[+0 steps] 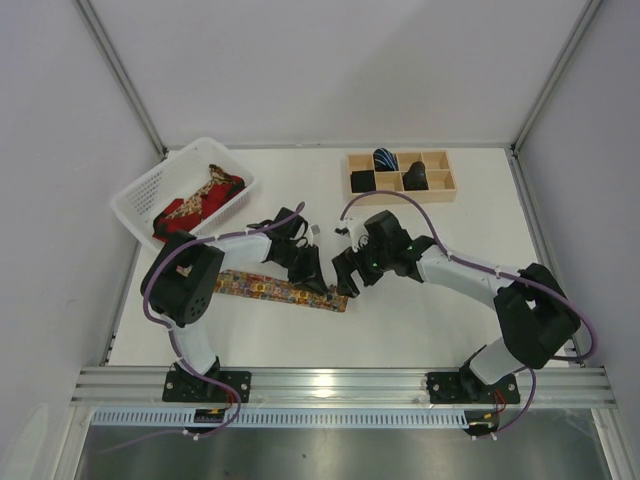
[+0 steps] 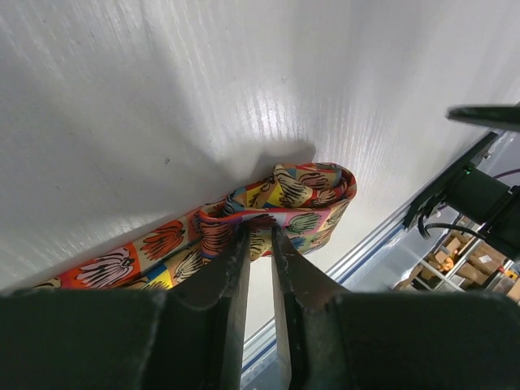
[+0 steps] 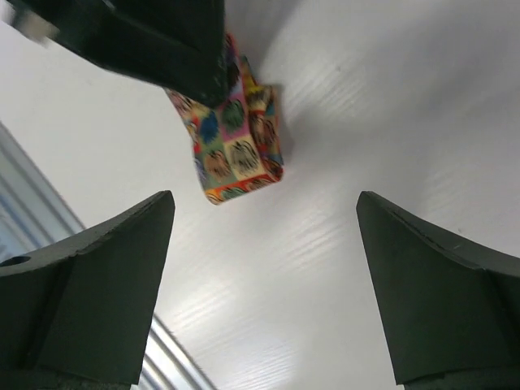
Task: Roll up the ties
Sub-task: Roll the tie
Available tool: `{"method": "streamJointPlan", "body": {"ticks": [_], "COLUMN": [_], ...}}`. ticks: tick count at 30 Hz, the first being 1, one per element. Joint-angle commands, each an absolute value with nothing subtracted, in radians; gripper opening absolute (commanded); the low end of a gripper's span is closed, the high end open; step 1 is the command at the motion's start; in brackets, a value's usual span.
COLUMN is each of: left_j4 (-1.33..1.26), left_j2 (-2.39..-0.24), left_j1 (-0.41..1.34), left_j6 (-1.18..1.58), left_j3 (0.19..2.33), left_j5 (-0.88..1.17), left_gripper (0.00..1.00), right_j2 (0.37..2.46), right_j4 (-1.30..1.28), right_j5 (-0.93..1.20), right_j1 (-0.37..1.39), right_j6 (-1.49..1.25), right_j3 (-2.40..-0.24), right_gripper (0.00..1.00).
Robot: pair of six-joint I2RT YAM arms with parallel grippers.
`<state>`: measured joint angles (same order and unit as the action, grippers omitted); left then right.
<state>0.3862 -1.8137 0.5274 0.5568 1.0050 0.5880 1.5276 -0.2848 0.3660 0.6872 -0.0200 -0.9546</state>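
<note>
A multicoloured floral tie (image 1: 265,288) lies flat along the table's near side. Its right end is folded over into a small loop (image 2: 313,193). My left gripper (image 1: 312,272) is shut on that folded end, its tips (image 2: 258,230) pinching the fabric. My right gripper (image 1: 347,272) is open and empty just right of the tie's end. In the right wrist view the folded end (image 3: 240,154) lies a short way ahead of the gripper (image 3: 264,197), apart from its fingers. The left gripper's dark finger (image 3: 154,41) stands on the tie.
A white basket (image 1: 140,190) at the back left holds a red tie (image 1: 175,215) and a gold paisley tie (image 1: 212,185). A wooden compartment box (image 1: 440,190) at the back holds a rolled blue-striped tie (image 1: 385,158) and rolled black ties (image 1: 415,178). A metal rail (image 1: 340,382) edges the table's near side.
</note>
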Motion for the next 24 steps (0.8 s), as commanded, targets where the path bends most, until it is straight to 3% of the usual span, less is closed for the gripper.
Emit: {"method": "streamJointPlan", "body": {"ticks": [1,14,24], "left_j4": [0.37,0.351,0.313], "left_j2": [-1.792,-1.776,-1.744], "left_j1": [0.528,0.52,0.492], "left_j6": [0.54,0.532,0.56], "left_j3": [1.039,1.014,0.968], "left_j5": [0.624,0.657,0.68], "left_gripper": [0.22,0.28,0.34], "right_j2": [1.523,1.706,1.721], "right_j4": [-0.175,-0.135,-0.118], "right_j5": [0.36,0.58,0.442], "right_j1": [0.684,0.698,0.759], "right_j6": [0.173,0.235,0.282], "right_j3": [-0.902,-0.942,-0.94], "right_gripper": [1.0,0.98,0.96]}}
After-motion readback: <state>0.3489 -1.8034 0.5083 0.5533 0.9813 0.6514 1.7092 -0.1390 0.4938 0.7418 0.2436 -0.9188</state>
